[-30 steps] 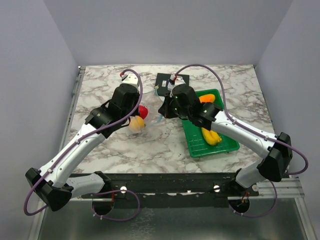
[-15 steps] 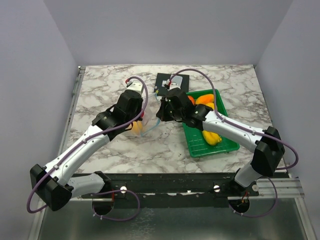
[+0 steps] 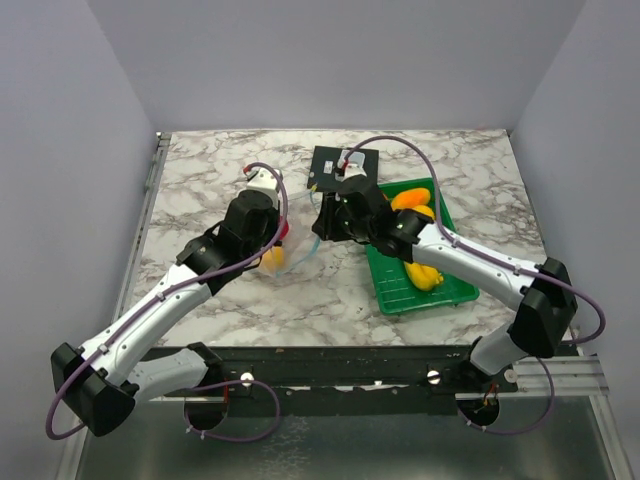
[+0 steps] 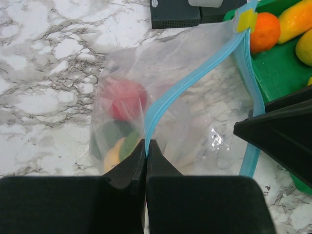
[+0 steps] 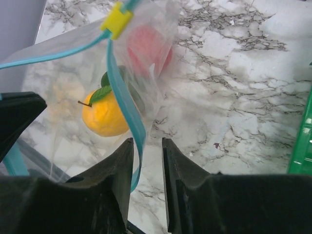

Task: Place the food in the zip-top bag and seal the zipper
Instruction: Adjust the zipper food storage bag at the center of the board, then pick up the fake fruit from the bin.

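Observation:
The clear zip-top bag point(image 4: 195, 122) point(image 3: 295, 252) lies on the marble between my two grippers. Its light-blue zipper point(image 4: 195, 78) carries a yellow slider point(image 4: 247, 19) at the far end. Inside the bag are a red fruit point(image 4: 124, 100), a green one point(image 4: 127, 144) and a yellow one with a leaf point(image 5: 105, 119). My left gripper point(image 4: 146, 144) is shut on the zipper strip. My right gripper point(image 5: 147, 141) is open, with the other zipper strip point(image 5: 124, 102) hanging between its fingers. An orange fruit point(image 4: 264, 31) and yellow bananas point(image 3: 425, 275) lie in the green tray point(image 3: 400, 295).
A black box point(image 3: 335, 165) stands behind the bag at the back of the table. The green tray's edge point(image 5: 304, 141) is close to the right of my right gripper. Grey walls enclose the table on three sides.
My right gripper has stayed at the bag's mouth. My left gripper has shifted a little with the zipper strip, and the bag's mouth still stretches between both grippers.

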